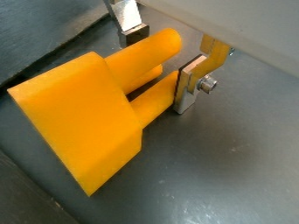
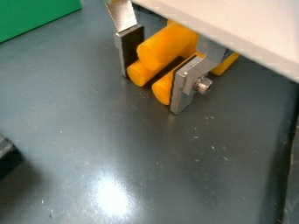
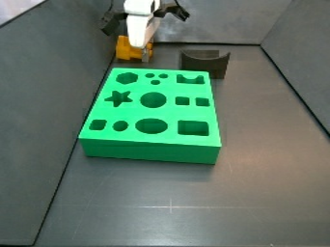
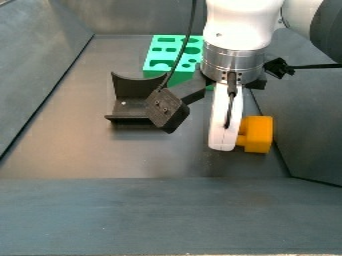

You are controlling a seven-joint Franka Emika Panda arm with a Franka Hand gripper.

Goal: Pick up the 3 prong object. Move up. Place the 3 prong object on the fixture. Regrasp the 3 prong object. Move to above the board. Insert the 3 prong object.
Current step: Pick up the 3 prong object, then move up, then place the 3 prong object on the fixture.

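Note:
The orange 3 prong object [image 1: 82, 114] lies on the dark floor with its prongs pointing between my fingers. In both wrist views my gripper [image 1: 160, 61] [image 2: 156, 72] straddles the prongs, and both silver fingers [image 2: 184, 86] press against the orange plastic, so it is shut on the piece. A side view shows the gripper [image 4: 225, 135] down at floor level beside the 3 prong object [image 4: 257, 133]. The dark fixture [image 4: 134, 100] [image 3: 204, 62] stands a short way off. The green board [image 3: 154, 111] [image 4: 171, 50] with its cut-out holes lies beyond it.
Grey walls enclose the floor, one [image 4: 314, 120] close behind the orange piece and another [image 3: 296, 68] along the far side. A corner of the green board [image 2: 35, 17] shows in a wrist view.

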